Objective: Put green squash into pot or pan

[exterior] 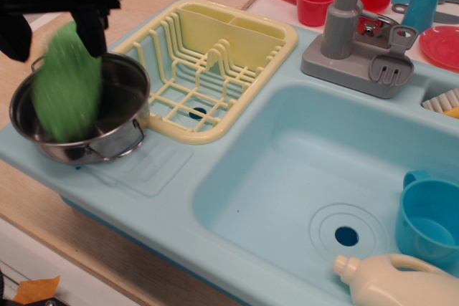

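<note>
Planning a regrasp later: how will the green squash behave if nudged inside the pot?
The green squash looks oval and rounded, so it would probably roll or rock. Its bumpy surface may help grip. The pot's shallow steel wall should likely contain it.
</note>
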